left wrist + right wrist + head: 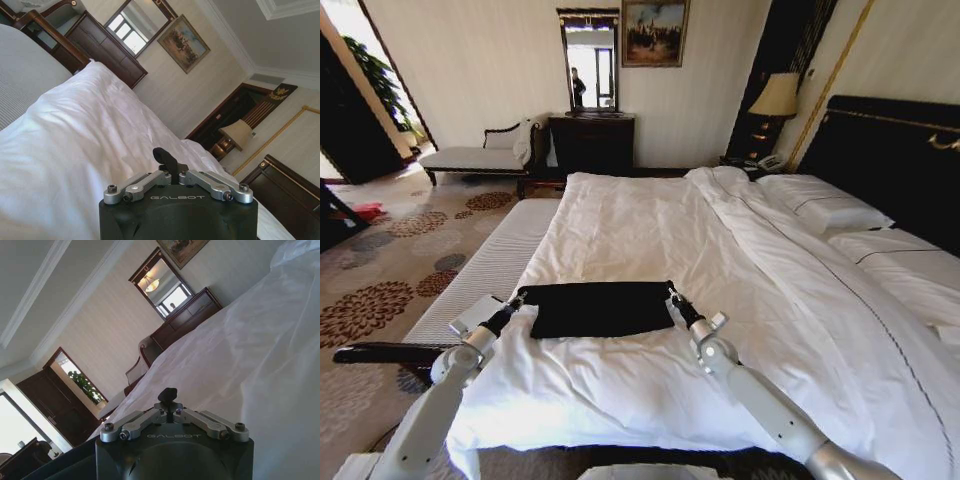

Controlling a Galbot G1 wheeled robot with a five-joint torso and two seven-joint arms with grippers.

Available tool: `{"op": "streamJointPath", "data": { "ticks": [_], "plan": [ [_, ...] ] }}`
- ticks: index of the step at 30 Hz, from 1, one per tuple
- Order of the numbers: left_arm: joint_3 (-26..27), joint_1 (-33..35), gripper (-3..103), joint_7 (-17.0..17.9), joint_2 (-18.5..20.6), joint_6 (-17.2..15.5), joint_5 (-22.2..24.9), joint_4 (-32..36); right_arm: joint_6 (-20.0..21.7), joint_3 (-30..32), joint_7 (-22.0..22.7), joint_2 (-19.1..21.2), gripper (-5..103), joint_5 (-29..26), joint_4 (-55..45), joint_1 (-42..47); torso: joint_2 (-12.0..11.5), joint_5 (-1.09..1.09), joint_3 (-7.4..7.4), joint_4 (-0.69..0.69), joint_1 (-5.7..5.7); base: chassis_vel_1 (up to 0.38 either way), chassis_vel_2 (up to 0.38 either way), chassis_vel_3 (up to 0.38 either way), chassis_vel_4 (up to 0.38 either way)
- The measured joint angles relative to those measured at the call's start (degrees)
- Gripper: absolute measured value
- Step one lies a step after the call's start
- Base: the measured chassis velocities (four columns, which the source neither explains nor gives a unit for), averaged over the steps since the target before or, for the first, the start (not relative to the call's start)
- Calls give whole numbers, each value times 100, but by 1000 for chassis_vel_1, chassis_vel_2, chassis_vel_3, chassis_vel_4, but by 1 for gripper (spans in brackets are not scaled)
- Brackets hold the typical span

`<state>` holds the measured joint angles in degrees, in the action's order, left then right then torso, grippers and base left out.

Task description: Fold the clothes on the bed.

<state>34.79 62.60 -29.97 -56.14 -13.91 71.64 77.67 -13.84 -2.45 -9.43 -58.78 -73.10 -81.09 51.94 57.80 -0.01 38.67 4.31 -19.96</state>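
- The left pincer sits at the left end of the black T-shirt, closed on that edge; in its wrist view the fingers meet, with black cloth pinched between them.
- Between the two pincers the T-shirt lies as a flat, folded band across the white duvet of the bed.
- The right pincer is closed on the shirt's right end, its fingers pressed together.

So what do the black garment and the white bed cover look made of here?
The black folded T-shirt looks like soft matte knit, probably cotton: no sheen, limp edges. The white duvet looks like smooth woven cotton, creased, slightly lustrous. The left gripper and right gripper sit at the shirt's ends.
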Motion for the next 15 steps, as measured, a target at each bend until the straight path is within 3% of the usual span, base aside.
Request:
{"op": "streamJointPath", "data": {
  "ticks": [15],
  "plan": [
    [85, 319, 1, -17, -115, 118, -320, 148, -26, 15, 10, -175, 1, 162, 148, -5, -1, 0, 1, -1, 0, 0, 0, 0, 0]
  ]
}}
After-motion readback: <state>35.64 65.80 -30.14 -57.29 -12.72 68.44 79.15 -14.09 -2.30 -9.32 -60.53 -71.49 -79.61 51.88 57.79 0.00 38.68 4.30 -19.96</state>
